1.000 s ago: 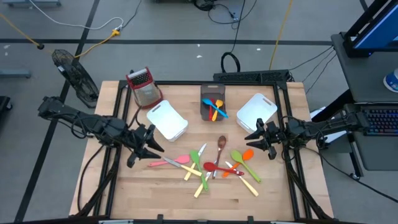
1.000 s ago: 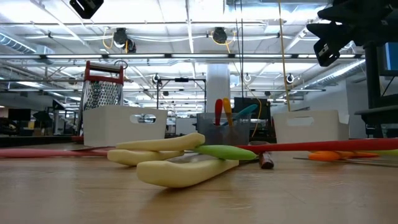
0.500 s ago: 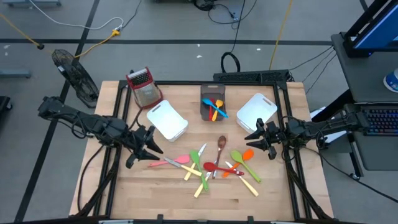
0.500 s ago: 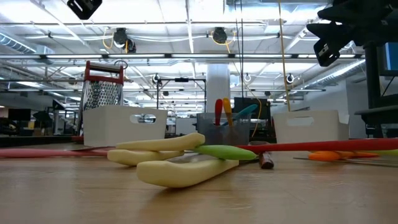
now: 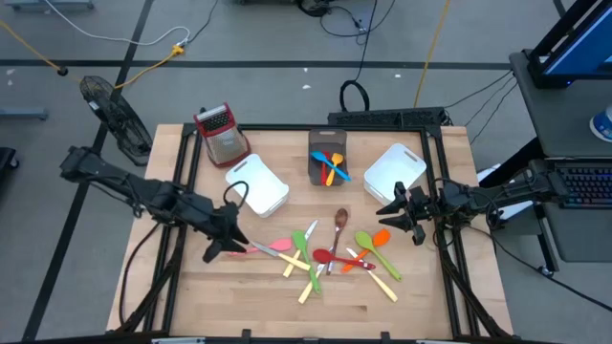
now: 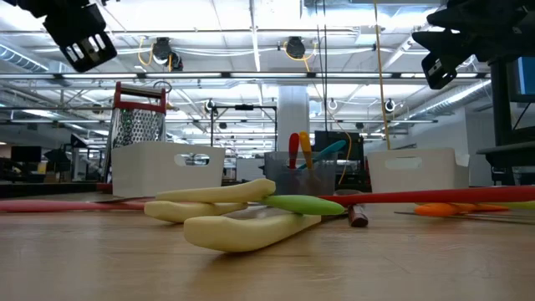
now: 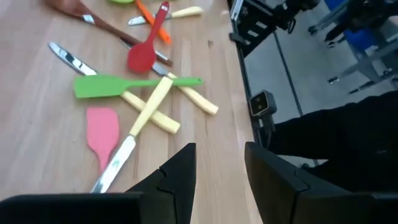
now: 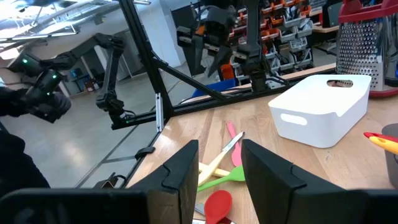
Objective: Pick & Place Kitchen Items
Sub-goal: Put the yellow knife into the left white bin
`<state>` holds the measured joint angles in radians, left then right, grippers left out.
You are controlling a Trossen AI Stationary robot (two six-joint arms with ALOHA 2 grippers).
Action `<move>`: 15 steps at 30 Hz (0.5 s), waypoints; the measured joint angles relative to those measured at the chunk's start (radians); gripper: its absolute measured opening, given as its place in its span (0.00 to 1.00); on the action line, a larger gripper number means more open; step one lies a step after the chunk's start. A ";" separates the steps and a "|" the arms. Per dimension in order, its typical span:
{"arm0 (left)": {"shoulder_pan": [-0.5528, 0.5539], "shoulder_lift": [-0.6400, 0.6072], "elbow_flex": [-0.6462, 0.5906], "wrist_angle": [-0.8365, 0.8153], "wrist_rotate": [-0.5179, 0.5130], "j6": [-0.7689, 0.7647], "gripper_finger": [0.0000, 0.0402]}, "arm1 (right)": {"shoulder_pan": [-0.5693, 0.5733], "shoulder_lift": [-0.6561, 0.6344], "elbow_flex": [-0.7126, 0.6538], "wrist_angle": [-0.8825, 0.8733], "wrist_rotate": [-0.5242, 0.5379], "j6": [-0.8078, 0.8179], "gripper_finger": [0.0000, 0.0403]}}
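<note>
The kitchen items [image 5: 330, 253] lie scattered at the lower centre of the high view on the wooden counter [image 5: 258, 296]: a pink spatula [image 5: 278, 245], a green spatula [image 5: 300, 240], a brown wooden spoon [image 5: 340, 222], a red spoon [image 5: 325, 256], a green spoon [image 5: 366, 243], an orange spoon [image 5: 380, 237] and cream-handled cutlery [image 5: 309, 283]. A few more utensils stand in the grey bin [image 5: 327, 153] at upper centre, between two white bins [image 5: 256, 183] [image 5: 394, 170]. The box grater [image 5: 222, 132] sits at the upper left. The left gripper [image 5: 223, 247] hovers just left of the pink spatula, its fingers [image 7: 180, 177] a little apart, clamped on nothing. The right gripper [image 5: 397, 218] hangs at the right of the pile, near the orange spoon, fingers [image 8: 183, 171] likewise apart and empty.
</note>
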<state>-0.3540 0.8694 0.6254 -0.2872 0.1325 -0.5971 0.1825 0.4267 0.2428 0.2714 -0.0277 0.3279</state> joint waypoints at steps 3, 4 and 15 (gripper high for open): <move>-0.003 0.041 0.000 0.003 0.000 -0.007 0.35 | 0.000 0.000 0.000 0.000 0.000 0.000 0.28; -0.003 0.057 0.000 0.003 0.000 -0.010 0.35 | 0.000 0.000 0.000 0.000 0.000 0.000 0.28; -0.024 0.188 0.000 -0.002 0.000 0.000 0.35 | 0.000 0.000 0.000 0.000 0.000 0.000 0.28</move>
<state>-0.3782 1.0571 0.6250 -0.2890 0.1322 -0.5970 0.1825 0.4267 0.2428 0.2714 -0.0278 0.3279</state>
